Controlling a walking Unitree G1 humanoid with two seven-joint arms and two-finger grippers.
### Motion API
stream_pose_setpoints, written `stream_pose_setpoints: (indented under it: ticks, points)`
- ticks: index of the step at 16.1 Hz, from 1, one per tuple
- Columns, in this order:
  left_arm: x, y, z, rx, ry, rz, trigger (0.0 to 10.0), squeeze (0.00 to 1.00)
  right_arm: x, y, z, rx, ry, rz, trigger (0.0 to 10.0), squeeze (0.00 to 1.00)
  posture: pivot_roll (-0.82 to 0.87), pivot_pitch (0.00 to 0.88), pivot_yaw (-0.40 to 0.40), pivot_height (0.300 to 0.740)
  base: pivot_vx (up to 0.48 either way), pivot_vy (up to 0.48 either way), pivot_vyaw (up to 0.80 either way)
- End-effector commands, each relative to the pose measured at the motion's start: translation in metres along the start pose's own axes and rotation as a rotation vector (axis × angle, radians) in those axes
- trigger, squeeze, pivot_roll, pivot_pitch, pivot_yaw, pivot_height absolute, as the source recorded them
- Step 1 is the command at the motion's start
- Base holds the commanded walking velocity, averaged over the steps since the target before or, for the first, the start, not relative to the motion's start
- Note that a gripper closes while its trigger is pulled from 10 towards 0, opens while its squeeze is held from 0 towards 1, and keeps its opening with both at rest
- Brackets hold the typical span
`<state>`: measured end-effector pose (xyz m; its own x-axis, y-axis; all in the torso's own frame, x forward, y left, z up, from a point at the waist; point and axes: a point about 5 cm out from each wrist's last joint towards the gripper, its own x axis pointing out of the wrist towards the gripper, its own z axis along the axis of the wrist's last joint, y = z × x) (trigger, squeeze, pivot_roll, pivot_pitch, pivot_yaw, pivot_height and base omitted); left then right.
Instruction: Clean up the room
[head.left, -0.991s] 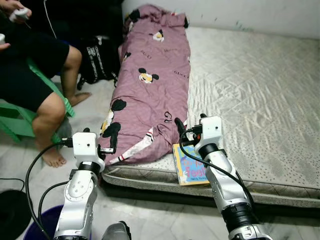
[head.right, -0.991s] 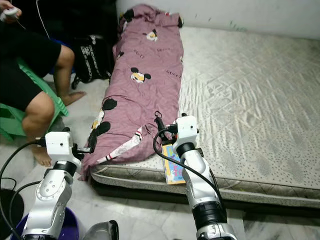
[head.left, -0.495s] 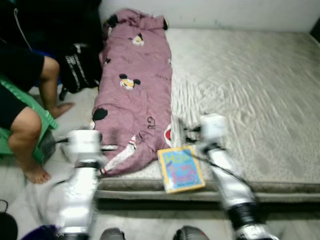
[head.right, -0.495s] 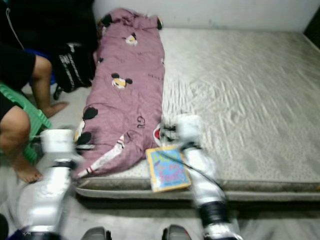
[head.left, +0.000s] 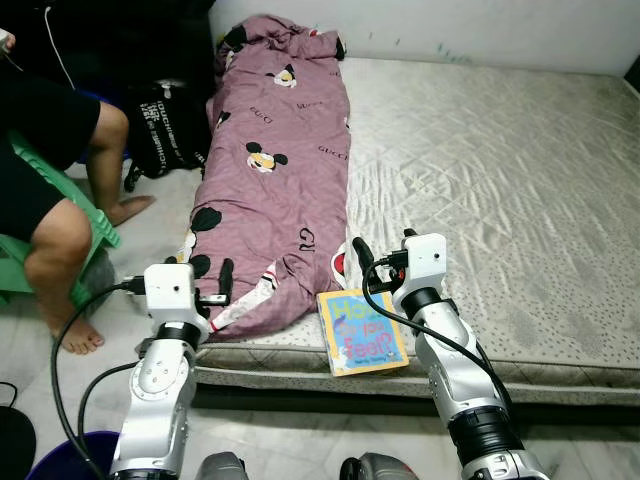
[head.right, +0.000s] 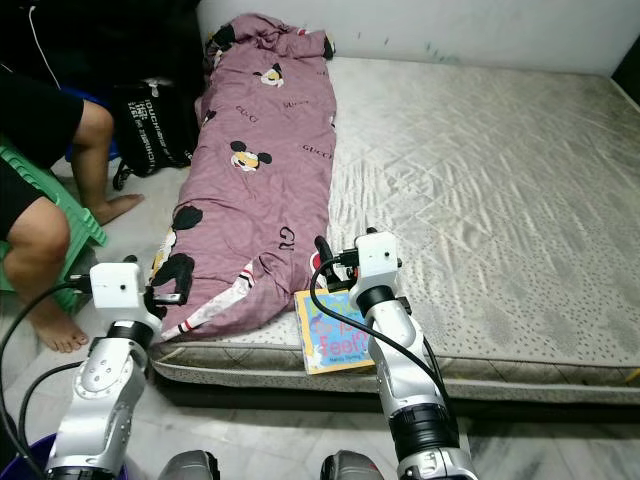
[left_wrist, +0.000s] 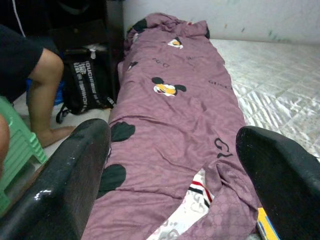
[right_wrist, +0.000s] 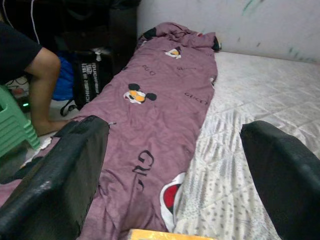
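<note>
A pink blanket (head.left: 275, 180) is lying lengthwise along the mattress's (head.left: 500, 200) left edge, its long axis running from near edge to wall. A book (head.left: 361, 331) is resting at the near edge, just beside the blanket's foot. Both the left hand (left_wrist: 170, 175) and right hand (right_wrist: 172, 180) are hovering open, holding nothing. To the right, the mattress is lying bare.

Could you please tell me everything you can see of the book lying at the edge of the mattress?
The book is thin and looks like a children's paperback, with a yellow border and a light blue cover bearing large colourful letters. It is closed and lies flat, cover up, on the near edge of the mattress, slightly skewed. Its far left corner lies right by the hem of the purple blanket; whether they touch is unclear. The right end effector hangs open just beyond its far edge, not touching it.
</note>
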<state>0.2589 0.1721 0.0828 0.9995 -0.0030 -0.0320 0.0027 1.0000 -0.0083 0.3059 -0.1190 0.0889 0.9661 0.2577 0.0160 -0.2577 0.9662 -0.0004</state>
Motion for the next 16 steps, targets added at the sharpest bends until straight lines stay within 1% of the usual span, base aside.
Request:
stream_pose_setpoints:
  ticks: [1,16]
  points:
    - [-0.0009,-0.0027,-0.0017,-0.009,0.012,-0.01,10.0,0.0,0.0004,-0.0049,0.003,-0.008,-0.004,-0.017,10.0,0.0,0.06,0.121,-0.045,0.74,0.0,-0.337,0.0]
    - [-0.0012,-0.0058,-0.0023,-0.015,0.018,-0.022,10.0,0.0,-0.0001,-0.0052,0.003,-0.013,0.001,-0.015,10.0,0.0,0.06,0.125,-0.046,0.74,0.0,-0.326,0.0]
